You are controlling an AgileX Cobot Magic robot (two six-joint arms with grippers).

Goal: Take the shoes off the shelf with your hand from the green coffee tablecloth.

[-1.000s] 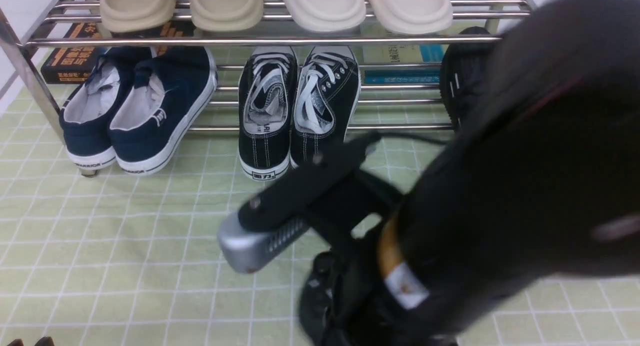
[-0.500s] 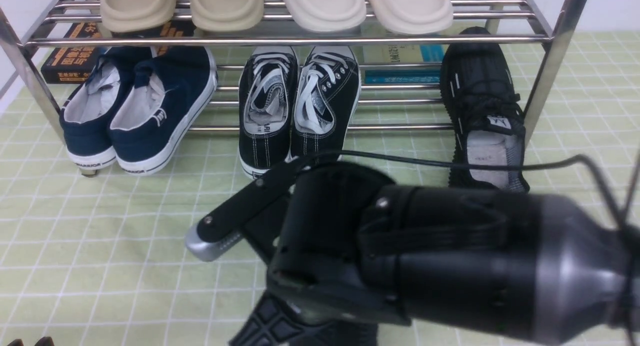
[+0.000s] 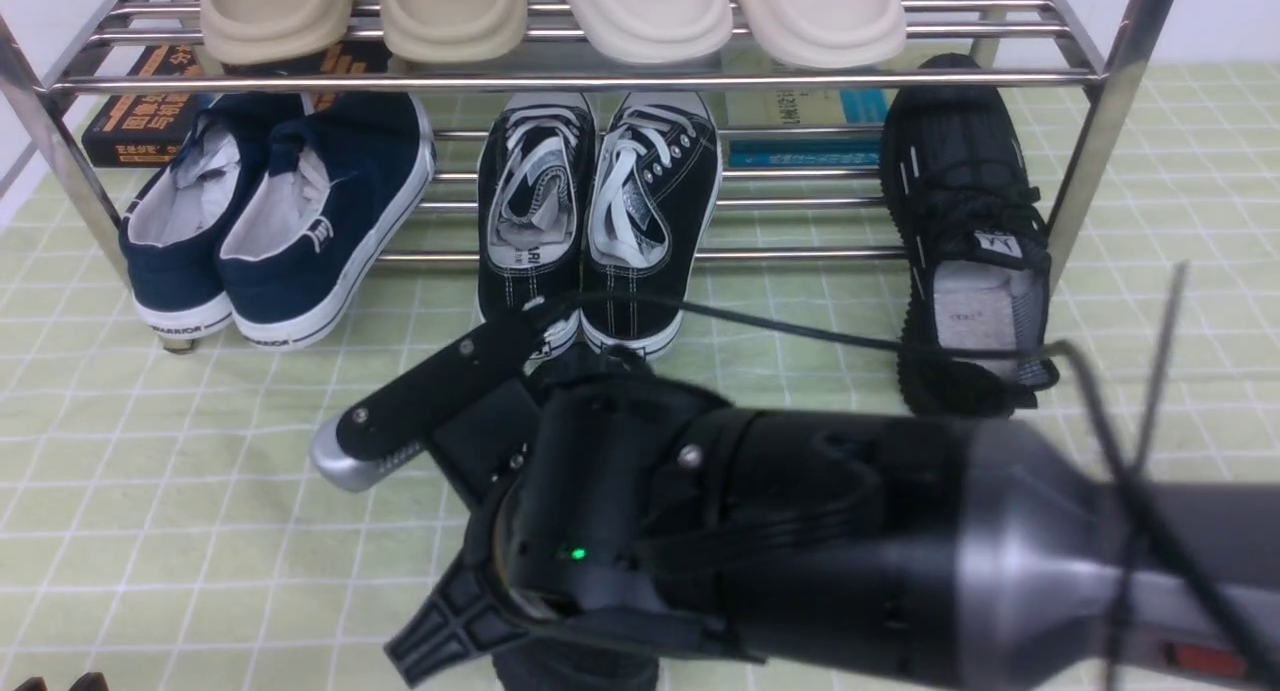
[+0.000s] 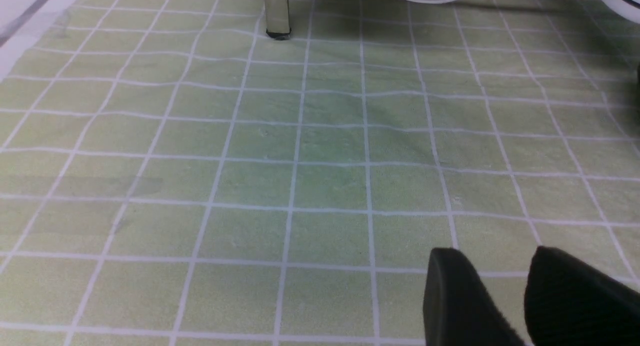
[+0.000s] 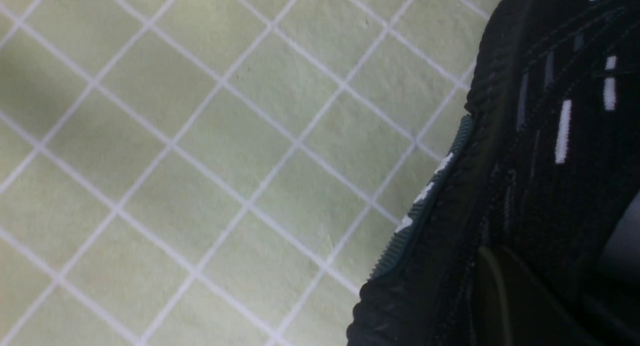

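Note:
The chrome shelf [image 3: 600, 79] stands on the green checked tablecloth [image 3: 200, 491]. One all-black knit sneaker [image 3: 965, 241] sits at the right end of its lower tier, heel out, with white paper inside. My right gripper [image 3: 440, 516], a bulky black hand with a grey-tipped finger [image 3: 350, 463], hovers low over the cloth in front of the shelf. It is shut on the other black knit sneaker [image 3: 455, 626], whose ribbed sole shows below the hand. That sneaker fills the right side of the right wrist view [image 5: 550, 135]. My left gripper [image 4: 515, 281] is open and empty over the cloth.
Navy slip-ons [image 3: 270, 211] and black canvas sneakers with white laces [image 3: 590, 211] sit on the lower tier. Beige slippers [image 3: 450, 11] and cream slippers [image 3: 730, 11] sit on top. Books [image 3: 140, 111] lie behind. A black cable [image 3: 800, 336] trails from the hand. A shelf leg [image 4: 277, 10] stands ahead of the left gripper.
My right hand has swung left and down with the sneaker, uncovering the right end of the shelf and the sneaker there. The left gripper has not visibly moved.

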